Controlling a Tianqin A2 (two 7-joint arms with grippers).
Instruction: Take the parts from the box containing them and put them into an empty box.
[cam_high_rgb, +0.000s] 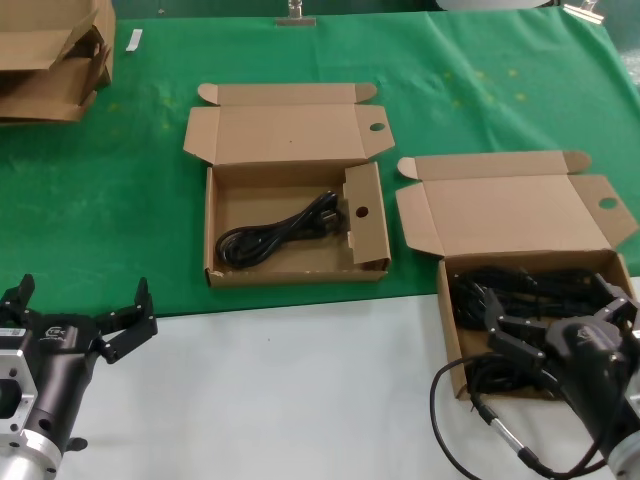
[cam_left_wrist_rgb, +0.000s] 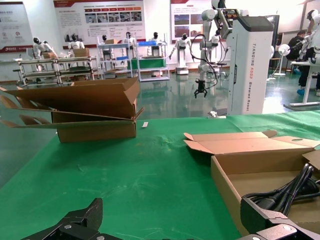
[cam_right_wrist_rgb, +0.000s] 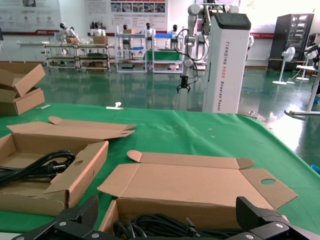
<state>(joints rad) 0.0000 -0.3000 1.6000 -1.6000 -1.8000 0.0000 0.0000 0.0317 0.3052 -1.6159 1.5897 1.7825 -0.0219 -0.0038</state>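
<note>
The wider cardboard box (cam_high_rgb: 445, 300) at the right holds a tangle of black power cords (cam_high_rgb: 520, 285), also visible in the right wrist view as cords (cam_right_wrist_rgb: 165, 227). My right gripper (cam_high_rgb: 555, 312) hovers open just above them, its jaws spread across the box (cam_right_wrist_rgb: 195, 182) with nothing between them (cam_right_wrist_rgb: 167, 220). The narrower box with the upright holed divider (cam_high_rgb: 365, 215) sits in the middle of the green mat and has one coiled cord (cam_high_rgb: 280, 232) in it. My left gripper (cam_high_rgb: 85, 300) stands open and empty over the white table near the front left (cam_left_wrist_rgb: 172, 222).
Open cardboard boxes (cam_high_rgb: 55, 60) are stacked at the far left corner; they show in the left wrist view (cam_left_wrist_rgb: 90, 105). The green mat (cam_high_rgb: 120, 210) covers the back of the table, white surface (cam_high_rgb: 300, 390) the front. A black cable (cam_high_rgb: 450, 420) loops beside my right arm.
</note>
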